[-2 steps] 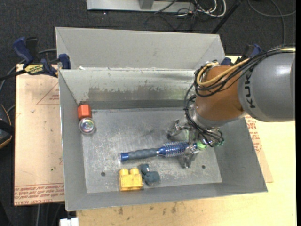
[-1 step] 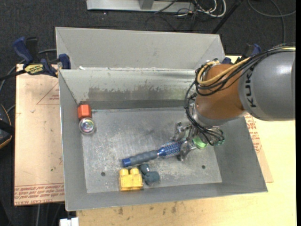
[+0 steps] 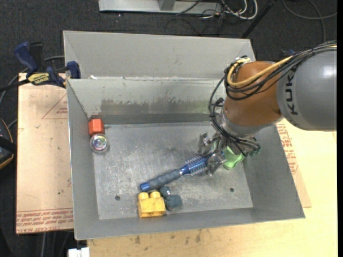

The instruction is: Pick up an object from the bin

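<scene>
Here gripper (image 3: 213,155) over blue brush (image 3: 177,174), beside green piece (image 3: 233,158).

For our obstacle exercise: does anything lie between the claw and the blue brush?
Nothing visible does. The claw sits at the brush's bristled end; a green piece lies just right of it, not between.
</scene>
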